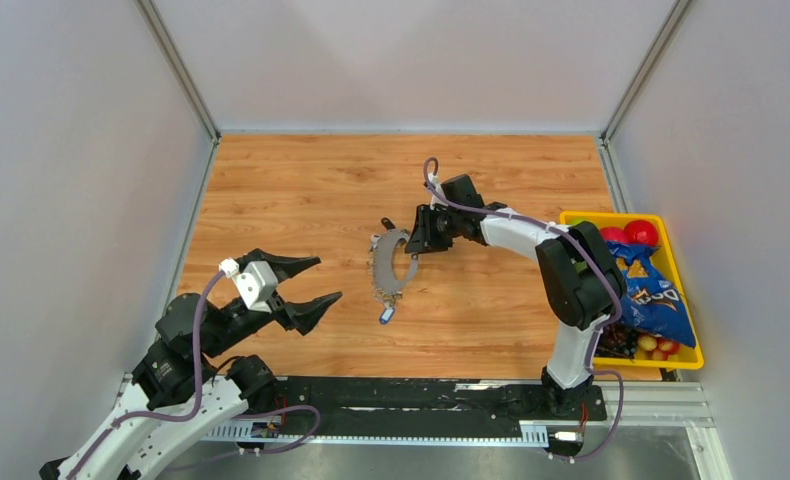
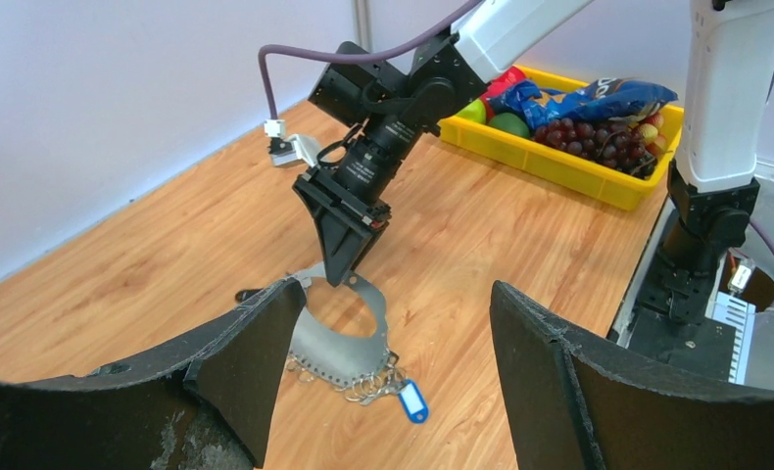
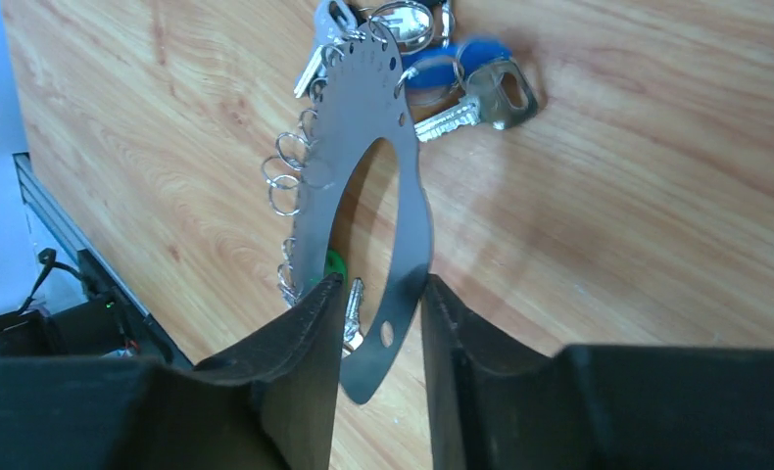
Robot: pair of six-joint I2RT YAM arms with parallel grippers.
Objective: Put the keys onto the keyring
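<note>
The keyring is a flat grey metal oval plate with small rings and a blue tag along its edge, lying mid-table. My right gripper is opening around its far end and tilts that end up; the right wrist view shows the plate edge-on between my fingertips, with a small key beside it. A silver key lies by the tag. A black-headed key lies just beyond the plate. My left gripper is open and empty, left of the keyring.
A yellow bin at the right edge holds a blue chip bag, grapes and fruit; it also shows in the left wrist view. White walls enclose the table on three sides. The right arm arches across the right half.
</note>
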